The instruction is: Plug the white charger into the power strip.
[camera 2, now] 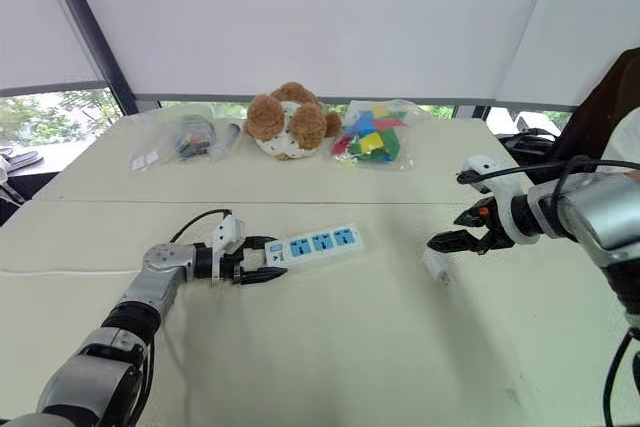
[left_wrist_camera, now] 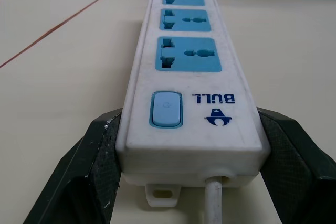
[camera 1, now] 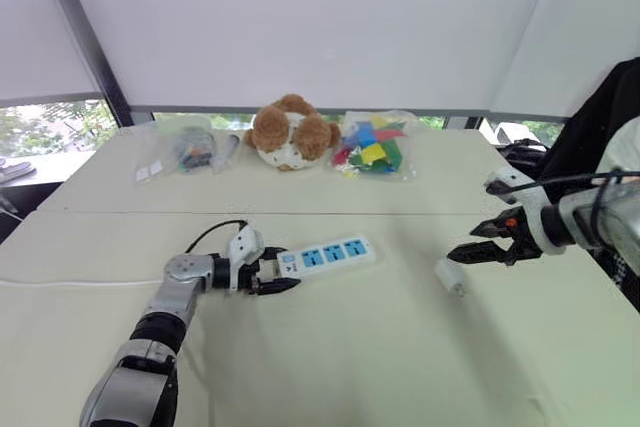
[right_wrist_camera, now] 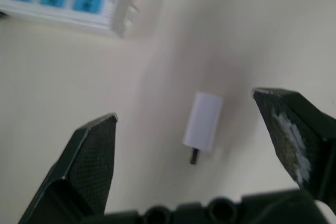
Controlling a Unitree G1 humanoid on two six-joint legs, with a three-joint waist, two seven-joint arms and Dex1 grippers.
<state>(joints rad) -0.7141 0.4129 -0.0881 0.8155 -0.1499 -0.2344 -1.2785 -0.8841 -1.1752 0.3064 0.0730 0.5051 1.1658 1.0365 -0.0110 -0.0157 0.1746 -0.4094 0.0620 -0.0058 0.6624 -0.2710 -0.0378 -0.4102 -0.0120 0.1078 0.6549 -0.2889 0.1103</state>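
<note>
Power strip [camera 1: 335, 255] braced, white charger [camera 1: 451, 276] not yet grasped.
At 8 o'clock your left gripper [camera 1: 283, 275] pinches the strip's switch end, likely to stop it sliding. At 3 o'clock your right gripper [camera 1: 462, 254] hangs spread over the charger on the table [camera 1: 350, 367].

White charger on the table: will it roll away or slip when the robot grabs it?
It probably won't roll: the white charger looks boxy and lies on its side on the table. It looks small, so it's likely light and a nudge could slide it. Its smooth shell may be slippery, so the open right gripper should close squarely across it.
</note>
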